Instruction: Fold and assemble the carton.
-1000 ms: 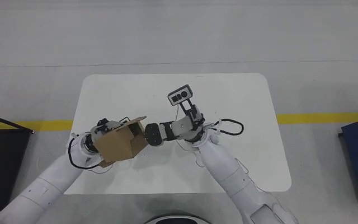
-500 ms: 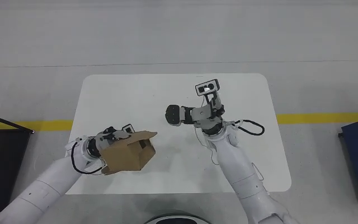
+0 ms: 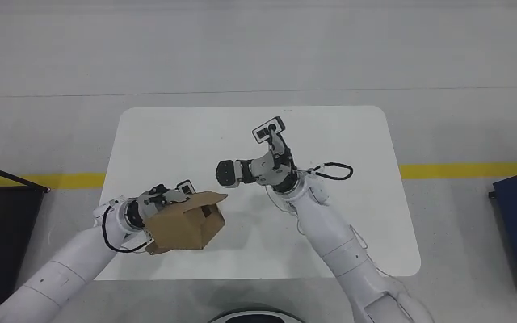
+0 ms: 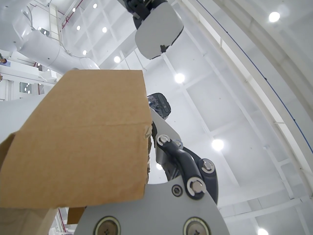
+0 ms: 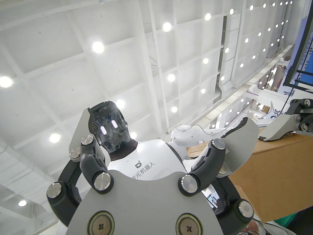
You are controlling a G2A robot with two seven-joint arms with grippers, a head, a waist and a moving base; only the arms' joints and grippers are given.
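Observation:
A brown cardboard carton (image 3: 186, 223) is held over the near left part of the white table (image 3: 355, 145), one flap sticking out toward the table's middle. My left gripper (image 3: 166, 197) is shut on the carton's wall; the left wrist view has the carton (image 4: 75, 135) up close, with one finger (image 4: 162, 125) pressed along its edge. My right gripper (image 3: 225, 173) hangs open a short way beyond the flap, apart from the carton. In the right wrist view its fingers (image 5: 84, 125) stand wide with nothing between them, and the carton (image 5: 271, 170) lies off to one side.
The table's far half and right side are bare white surface. A yellow floor line (image 3: 456, 170) runs past both ends of the table. A dark object (image 3: 18, 184) stands on the floor at the left, a blue one (image 3: 507, 202) at the right.
My right gripper left the carton's side, swung a short way to the right, then came partway back toward the flap. The carton dropped slightly toward the table's near edge and has held still since.

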